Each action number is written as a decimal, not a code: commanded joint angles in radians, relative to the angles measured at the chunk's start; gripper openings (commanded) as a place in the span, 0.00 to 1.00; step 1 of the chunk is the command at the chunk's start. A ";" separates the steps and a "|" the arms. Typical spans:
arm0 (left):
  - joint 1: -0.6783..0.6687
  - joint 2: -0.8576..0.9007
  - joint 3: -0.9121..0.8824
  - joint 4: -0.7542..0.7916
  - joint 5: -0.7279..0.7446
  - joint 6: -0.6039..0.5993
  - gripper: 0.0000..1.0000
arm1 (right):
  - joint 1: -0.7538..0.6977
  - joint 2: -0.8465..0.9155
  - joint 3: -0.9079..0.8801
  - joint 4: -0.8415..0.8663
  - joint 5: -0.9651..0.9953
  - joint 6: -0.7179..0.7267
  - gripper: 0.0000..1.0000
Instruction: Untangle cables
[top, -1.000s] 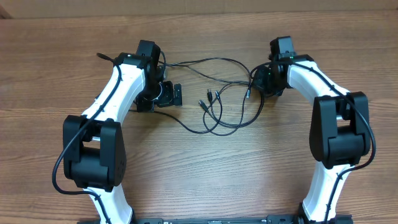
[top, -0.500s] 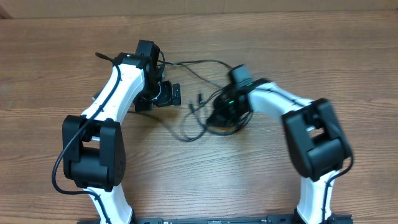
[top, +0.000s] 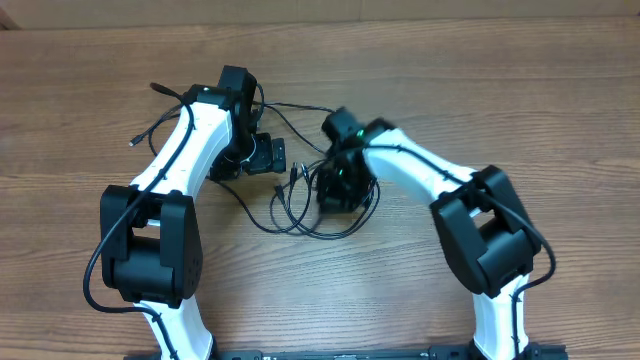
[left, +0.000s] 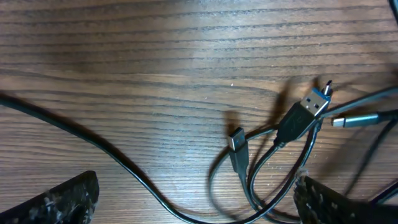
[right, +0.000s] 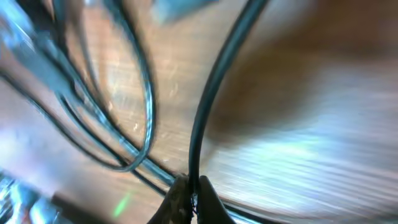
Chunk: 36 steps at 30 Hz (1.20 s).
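Note:
Thin black cables (top: 296, 212) lie in tangled loops on the wooden table, between my two grippers. My right gripper (top: 338, 192) sits over the loops' right side, and in the blurred right wrist view it (right: 191, 198) is shut on one black cable (right: 208, 99). My left gripper (top: 264, 156) stands open just left of the loops. Its wrist view shows the gripper (left: 193, 211) wide open over a cable loop (left: 155, 190). Ahead of it lie a blue-tongued USB plug (left: 309, 104), a small plug (left: 237, 140) and a silver-tipped plug (left: 352, 120).
One cable runs back behind the left arm, and loose cable ends (top: 136, 139) lie at the far left of the wooden table (top: 560, 110). The arms' bases (top: 150, 250) stand at the front edge.
The right arm has swung left from the back right to the table's middle, dragging the cables with it. The loops now bunch beside the left gripper. The left arm has held still.

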 joint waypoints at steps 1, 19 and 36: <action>0.006 -0.012 0.009 -0.007 0.040 0.015 0.95 | -0.116 -0.037 0.055 -0.023 0.173 -0.021 0.04; 0.002 -0.012 0.009 0.002 0.087 0.014 0.64 | -0.185 -0.032 -0.213 0.162 0.190 0.225 0.07; 0.002 -0.012 0.008 0.002 0.085 0.015 0.65 | 0.096 -0.033 -0.240 0.258 0.008 0.220 0.04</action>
